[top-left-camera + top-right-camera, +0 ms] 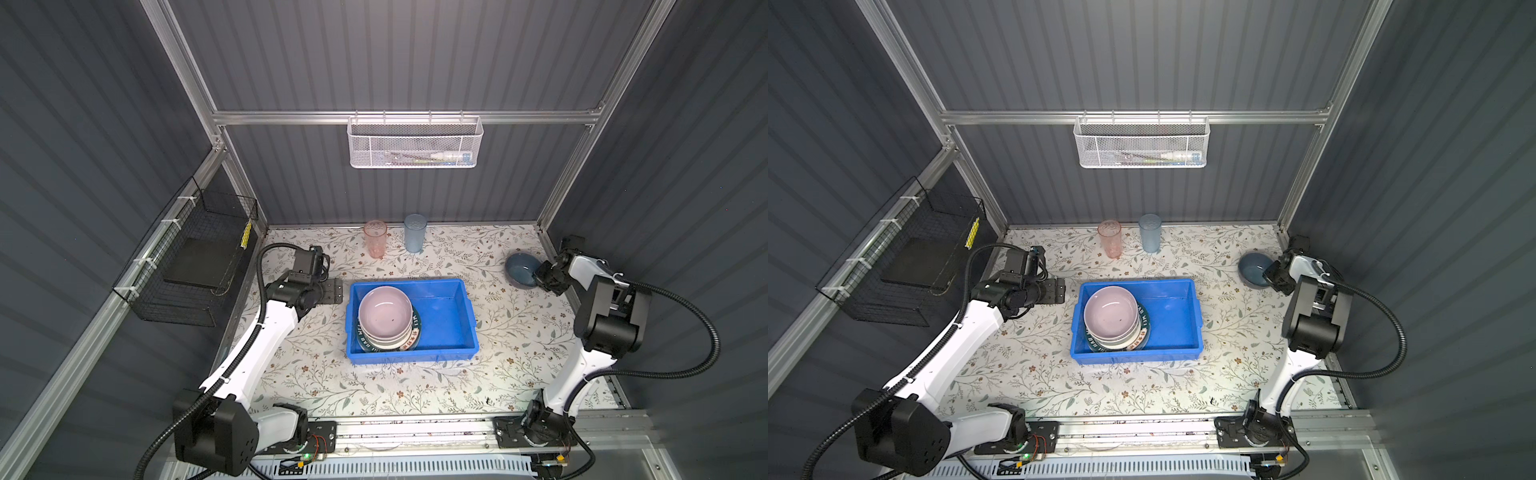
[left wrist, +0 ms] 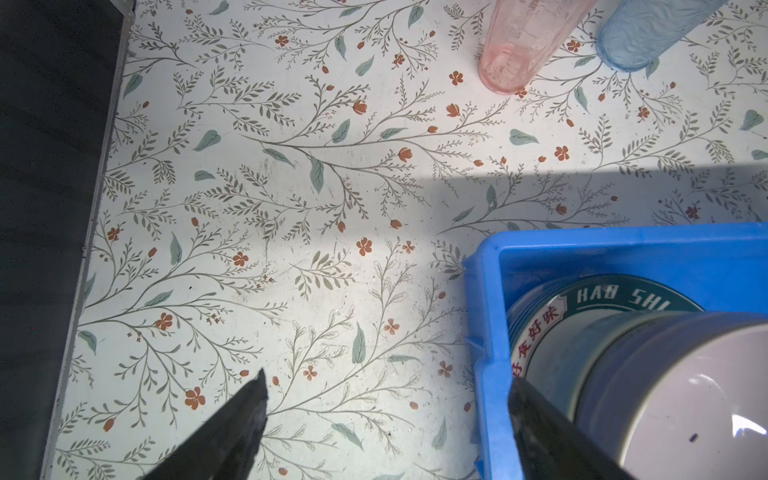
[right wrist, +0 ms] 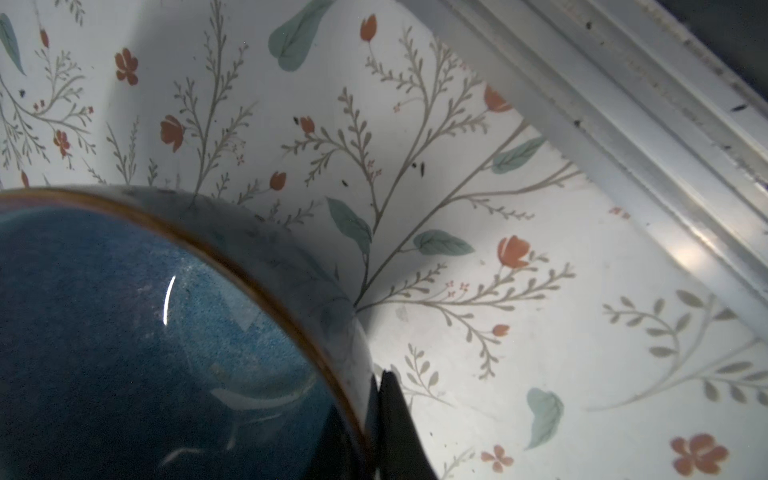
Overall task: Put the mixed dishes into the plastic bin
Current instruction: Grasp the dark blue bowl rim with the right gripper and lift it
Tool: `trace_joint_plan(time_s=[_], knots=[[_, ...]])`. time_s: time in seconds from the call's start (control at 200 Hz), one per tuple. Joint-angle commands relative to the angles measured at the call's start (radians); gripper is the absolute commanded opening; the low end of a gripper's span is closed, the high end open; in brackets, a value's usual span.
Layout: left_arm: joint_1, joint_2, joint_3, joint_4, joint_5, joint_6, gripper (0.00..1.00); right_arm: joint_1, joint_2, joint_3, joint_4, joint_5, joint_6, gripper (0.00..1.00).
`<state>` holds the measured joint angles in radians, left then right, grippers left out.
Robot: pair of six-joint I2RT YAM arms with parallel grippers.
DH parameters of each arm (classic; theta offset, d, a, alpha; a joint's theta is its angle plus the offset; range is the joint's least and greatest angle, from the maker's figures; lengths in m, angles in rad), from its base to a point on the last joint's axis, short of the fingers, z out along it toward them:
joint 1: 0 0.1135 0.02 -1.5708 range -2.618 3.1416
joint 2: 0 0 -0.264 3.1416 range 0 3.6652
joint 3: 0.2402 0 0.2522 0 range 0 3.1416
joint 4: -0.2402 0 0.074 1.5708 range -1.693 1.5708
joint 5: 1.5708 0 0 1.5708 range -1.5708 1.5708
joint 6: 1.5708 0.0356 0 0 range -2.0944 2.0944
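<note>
The blue plastic bin [image 1: 466, 316] [image 1: 1192, 316] [image 2: 494, 332] sits mid-table. In its left half is a stack of dishes, a lilac bowl [image 1: 384, 311] [image 1: 1111, 312] [image 2: 706, 395] on top and a green lettered plate [image 2: 623, 297] under it. A dark-blue bowl [image 1: 519, 268] [image 1: 1253, 268] [image 3: 124, 332] stands at the right edge of the table. My right gripper [image 1: 540, 276] [image 3: 368, 399] is shut on its rim, one finger inside and one outside. My left gripper [image 1: 332, 291] [image 2: 386, 380] hangs open and empty just left of the bin. Pink [image 1: 375, 239] [image 2: 528, 41] and blue [image 1: 414, 232] [image 2: 648, 33] tumblers stand upright at the back.
A white mesh basket [image 1: 413, 143] hangs on the back wall and a black wire basket [image 1: 195, 266] on the left wall. An aluminium frame rail [image 3: 623, 124] runs close behind the dark-blue bowl. The bin's right half holds no dishes.
</note>
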<state>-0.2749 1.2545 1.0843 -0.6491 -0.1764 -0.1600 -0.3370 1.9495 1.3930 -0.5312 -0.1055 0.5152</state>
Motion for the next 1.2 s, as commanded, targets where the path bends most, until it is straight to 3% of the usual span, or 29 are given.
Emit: trace_joint_plan(time_s=[0.0,0.355,0.5,1.196], knots=[[0.006,0.006,-0.012,-0.002,0.020,0.008,0.92,0.035,-0.094,0.012,-0.002,-0.036,-0.011,0.00],[0.006,-0.007,-0.016,0.005,0.011,0.008,0.92,0.139,-0.282,0.064,-0.088,-0.037,-0.080,0.00],[0.006,-0.013,-0.018,0.005,-0.024,-0.002,0.93,0.209,-0.339,0.118,-0.131,-0.118,-0.122,0.00],[0.008,-0.080,-0.032,0.022,-0.071,-0.021,0.94,0.815,-0.346,0.411,-0.425,-0.128,-0.258,0.00]])
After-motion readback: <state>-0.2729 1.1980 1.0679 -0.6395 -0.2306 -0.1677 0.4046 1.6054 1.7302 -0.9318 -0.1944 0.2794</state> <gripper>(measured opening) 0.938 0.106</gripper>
